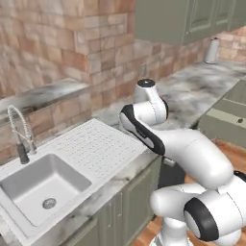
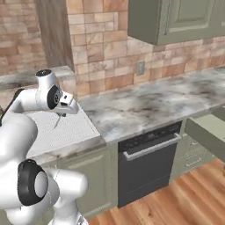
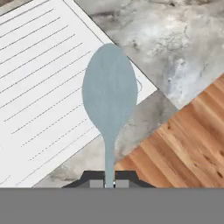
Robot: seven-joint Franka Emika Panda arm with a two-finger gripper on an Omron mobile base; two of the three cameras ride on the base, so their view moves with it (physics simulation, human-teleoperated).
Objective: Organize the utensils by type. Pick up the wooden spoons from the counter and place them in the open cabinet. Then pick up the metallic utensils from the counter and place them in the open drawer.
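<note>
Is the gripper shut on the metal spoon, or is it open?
Shut on it. In the hand view the gripper has its fingers closed around the thin handle of the grey metal spoon, held above the counter.

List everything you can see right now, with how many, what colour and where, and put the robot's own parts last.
metal spoon: one, grey, held by its handle above the drainboard's edge
sink: one, white, set in the counter, with ribbed drainboard
faucet: one, chrome, behind the sink
counter: one, grey-white marble
wall cabinets: sage green, doors shut
drawer: one, sage green, open at far right
dishwasher: one, black, under the counter
paper towel roll: one, white, far along the counter
outlet: one, grey, brick wall
floor: wood
end effector: one, shut on the spoon's handle
</note>
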